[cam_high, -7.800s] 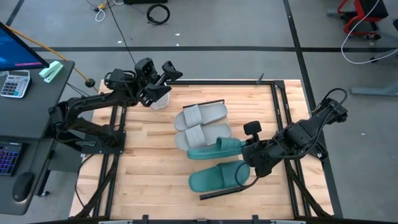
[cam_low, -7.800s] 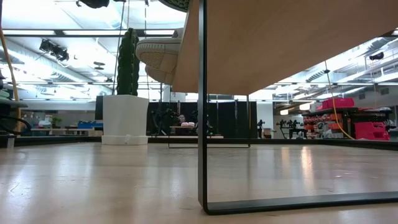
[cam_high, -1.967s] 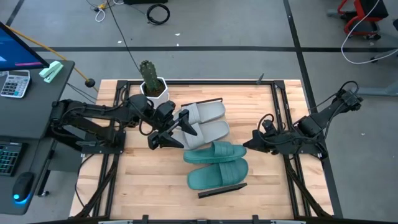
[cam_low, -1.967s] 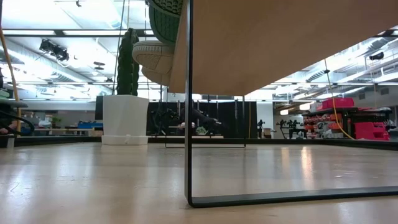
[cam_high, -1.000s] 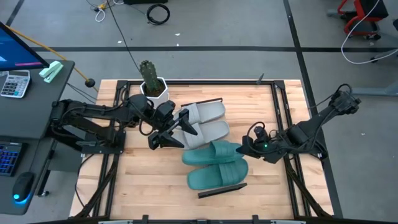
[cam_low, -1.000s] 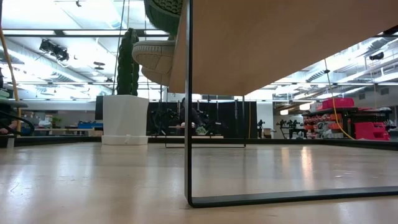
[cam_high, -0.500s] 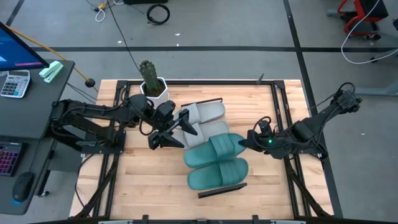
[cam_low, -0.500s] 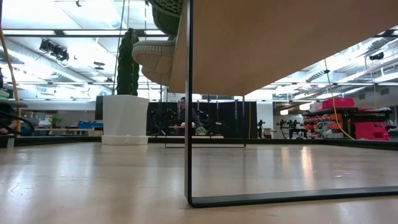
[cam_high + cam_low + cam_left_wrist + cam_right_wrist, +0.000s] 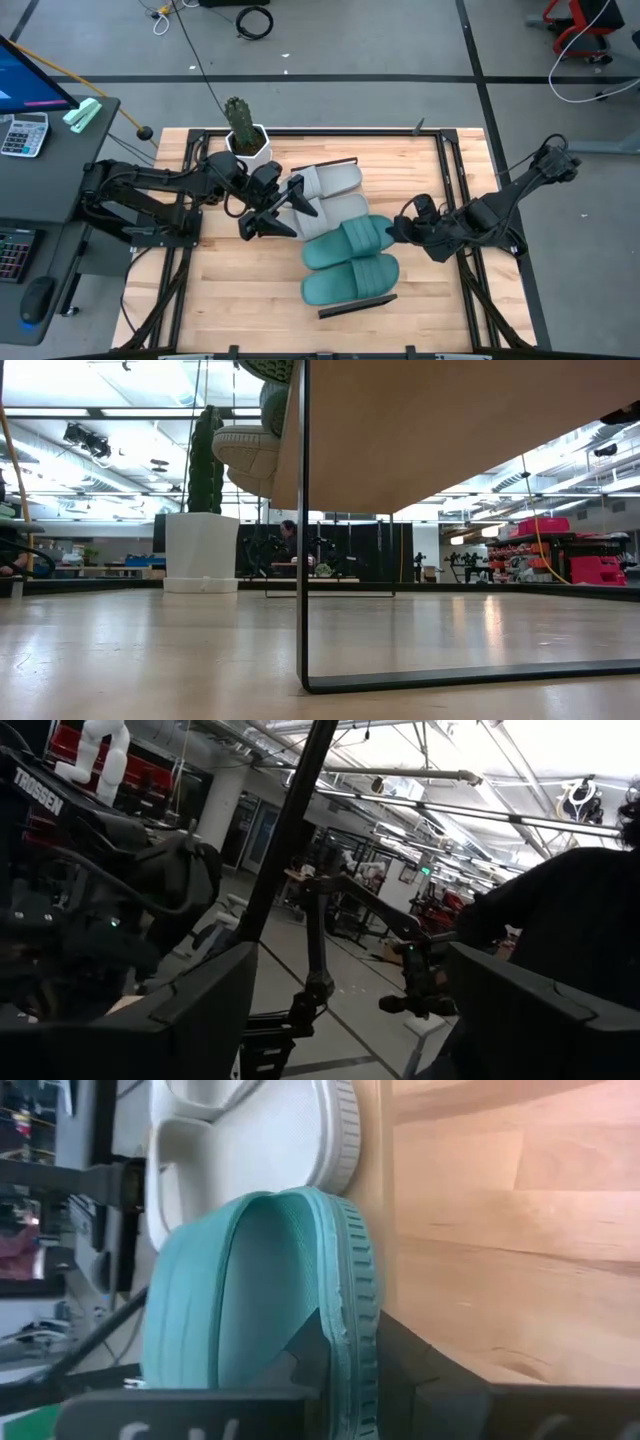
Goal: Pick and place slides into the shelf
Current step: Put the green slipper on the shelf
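The teal-green rubber slide sandal [image 9: 345, 243] with its one wide strap looks light and springy: a moulded piece that should bend rather than break, with a ribbed sole edge that ought to give a dry, grippy hold. The thin rim of the sole at one end seems the sensible place to pinch, since the strap is broad and would squash. That is where the right gripper [image 9: 345, 1370] has it: in the right wrist view the two dark fingers are closed on the ribbed edge, one to each side of the sole.

This sandal sits on the long light-wood shelf board with thin black end frames [image 9: 358, 306], tilted slightly, touching the second teal-green slide [image 9: 350, 279] on one side and the nearer of the two light grey slides [image 9: 335, 210] on the other. The farther grey slide [image 9: 325, 180] lies beyond that, towards the potted cactus in its white pot [image 9: 243, 134].

The left gripper [image 9: 268, 211] hovers just beside the grey pair, on the cactus side of the shelf, its fingers spread and holding nothing.
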You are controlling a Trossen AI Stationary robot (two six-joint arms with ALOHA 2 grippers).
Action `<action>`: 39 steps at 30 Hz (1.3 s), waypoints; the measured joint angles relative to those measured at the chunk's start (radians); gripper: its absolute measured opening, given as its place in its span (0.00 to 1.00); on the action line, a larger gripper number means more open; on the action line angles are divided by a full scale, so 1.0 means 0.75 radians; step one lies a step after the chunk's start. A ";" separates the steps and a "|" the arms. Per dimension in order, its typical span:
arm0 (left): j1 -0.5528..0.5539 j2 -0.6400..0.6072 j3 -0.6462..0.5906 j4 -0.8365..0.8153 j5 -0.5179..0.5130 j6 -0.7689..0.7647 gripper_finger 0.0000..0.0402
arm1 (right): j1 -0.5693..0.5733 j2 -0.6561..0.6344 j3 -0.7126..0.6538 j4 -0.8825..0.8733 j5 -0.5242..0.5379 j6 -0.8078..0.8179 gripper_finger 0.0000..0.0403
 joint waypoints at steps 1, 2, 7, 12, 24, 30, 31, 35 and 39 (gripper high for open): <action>0.000 0.000 0.000 0.000 -0.002 0.001 0.82 | 0.000 0.012 0.000 0.001 -0.014 -0.010 0.12; 0.000 0.000 0.000 0.000 -0.006 0.001 0.82 | 0.000 0.022 0.000 0.003 -0.033 -0.015 0.12; 0.000 0.000 0.000 0.000 -0.017 0.004 0.82 | -0.002 0.066 0.001 0.040 -0.126 -0.040 0.13; 0.000 0.000 0.000 0.000 -0.027 0.004 0.82 | -0.002 0.079 0.001 0.056 -0.165 -0.054 0.18; 0.000 0.000 0.000 0.001 -0.042 0.004 0.82 | 0.000 0.048 0.001 0.072 -0.299 -0.080 0.31; 0.000 0.000 0.000 0.004 -0.057 0.020 0.82 | -0.013 0.052 0.001 0.093 -0.305 -0.105 0.42; 0.000 0.000 0.000 0.007 -0.058 0.021 0.82 | -0.021 0.052 0.001 0.091 -0.302 -0.117 0.43; 0.000 0.000 0.000 0.012 -0.061 0.021 0.82 | -0.051 0.053 0.001 0.092 -0.310 -0.157 0.46; 0.000 0.000 0.000 0.011 -0.068 0.021 0.82 | -0.058 0.053 0.001 0.119 -0.331 -0.183 0.48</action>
